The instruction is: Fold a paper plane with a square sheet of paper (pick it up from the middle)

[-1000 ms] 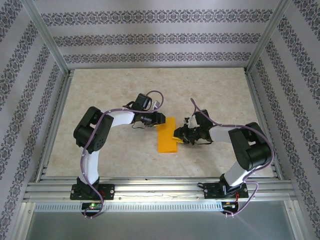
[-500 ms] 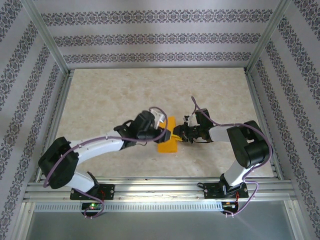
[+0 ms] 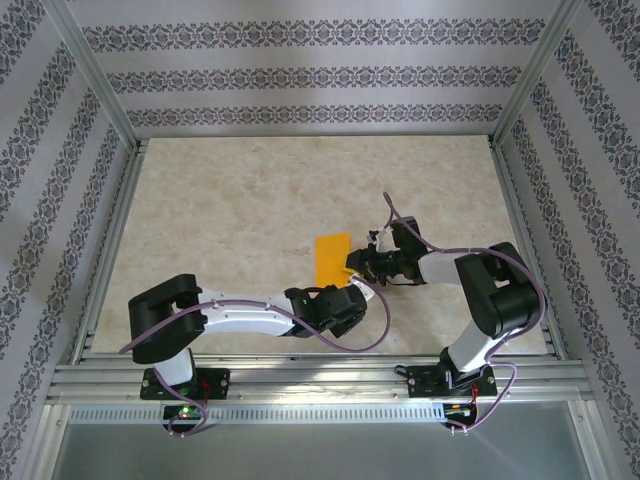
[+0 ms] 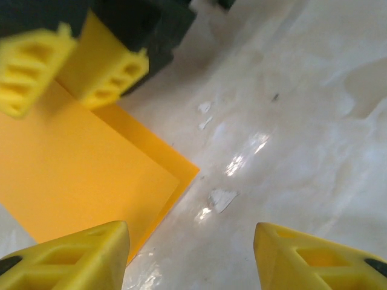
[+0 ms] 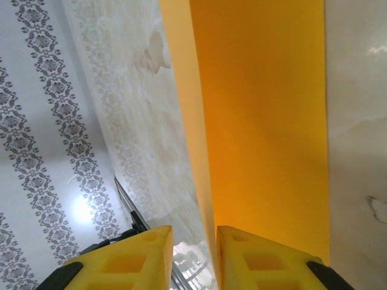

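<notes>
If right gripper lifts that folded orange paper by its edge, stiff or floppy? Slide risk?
Likely floppy: the orange paper is thin, two layers offset at the corner, so the far end would probably sag. It looks very light. The glossy table suggests it slides easily if the left gripper nudges it.

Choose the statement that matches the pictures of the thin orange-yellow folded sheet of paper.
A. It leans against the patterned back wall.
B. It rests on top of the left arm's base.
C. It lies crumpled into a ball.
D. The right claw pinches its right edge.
D: the right claw meets the right edge of the thin orange-yellow folded sheet of paper, and the right wrist view shows the paper running between its yellow fingers.
</notes>
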Controlling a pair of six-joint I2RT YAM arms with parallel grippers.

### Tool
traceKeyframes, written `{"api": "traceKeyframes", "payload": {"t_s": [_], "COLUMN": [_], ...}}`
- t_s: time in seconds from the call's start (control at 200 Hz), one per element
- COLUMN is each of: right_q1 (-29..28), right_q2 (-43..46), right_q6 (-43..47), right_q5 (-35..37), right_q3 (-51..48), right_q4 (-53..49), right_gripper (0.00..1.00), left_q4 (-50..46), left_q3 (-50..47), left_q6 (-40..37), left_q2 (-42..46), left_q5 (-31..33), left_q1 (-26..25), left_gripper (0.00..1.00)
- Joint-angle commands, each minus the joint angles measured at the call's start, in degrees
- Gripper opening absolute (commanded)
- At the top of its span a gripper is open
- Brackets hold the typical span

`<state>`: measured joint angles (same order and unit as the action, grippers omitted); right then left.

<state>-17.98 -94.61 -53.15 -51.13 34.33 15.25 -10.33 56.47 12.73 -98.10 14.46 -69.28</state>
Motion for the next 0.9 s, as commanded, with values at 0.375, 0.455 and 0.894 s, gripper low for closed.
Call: {"api": "traceKeyframes", "payload": {"t_s": [0.375,0.455,0.894], "right_q1": [-0.04,-0.01,-0.04], "right_q2": [1.71,1.71,2.49], "right_q6": [-0.9,-0.75,0.3], "right_q5": [-0.81,-0.89,0.31], "right_q3": [0.04,0.04,0.04], "right_q4": [-0.13,-0.34,-2.4], "right_gripper": [0.25,0.25,0.26], "left_q4": [-7.22,-7.43,-5.93], "left_q3": [7.56,7.6,7.34], "left_q6": [-3.29,-3.17,-3.37], "left_q2": [-8.07,-8.42,-7.8], "left_q5": [8.08,9.28,11.59], "left_q1": [-0.77,-0.77,-0.72], "left_gripper": [0.58,0.54,0.18]}}
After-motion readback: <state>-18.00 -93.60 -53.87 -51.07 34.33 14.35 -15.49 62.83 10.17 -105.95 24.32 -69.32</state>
